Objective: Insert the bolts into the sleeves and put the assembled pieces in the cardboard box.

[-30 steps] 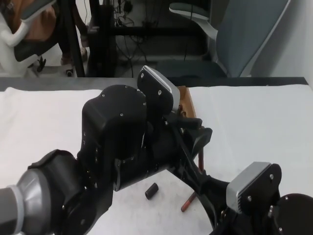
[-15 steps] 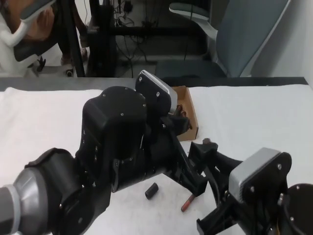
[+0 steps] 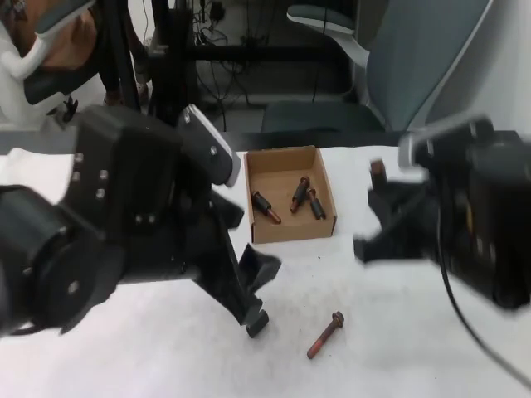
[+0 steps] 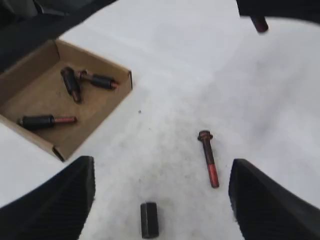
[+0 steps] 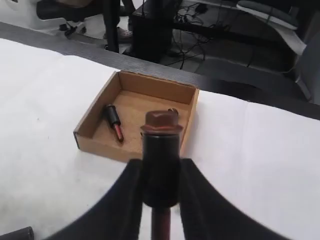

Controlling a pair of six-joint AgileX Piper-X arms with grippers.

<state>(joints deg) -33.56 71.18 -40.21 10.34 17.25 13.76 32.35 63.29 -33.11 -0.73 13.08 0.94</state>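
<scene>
We see a bench (image 3: 440, 332) covered with a white cloth. An open, shallow brown cardboard box (image 3: 290, 230) sits on it toward the far side. Closer to the arms, apart from the box, a reddish metal bolt (image 3: 325, 335) lies flat. A short black cylindrical sleeve (image 4: 149, 226) lies near it, not touching.

Big separation! The left end effector (image 4: 160, 200) has swung away left and now hangs over the loose sleeve (image 4: 149, 220). The right end effector (image 5: 161, 175) has pulled out right, carrying its assembled piece (image 5: 161, 145), and the cardboard box (image 3: 286, 157) is suddenly uncovered.
</scene>
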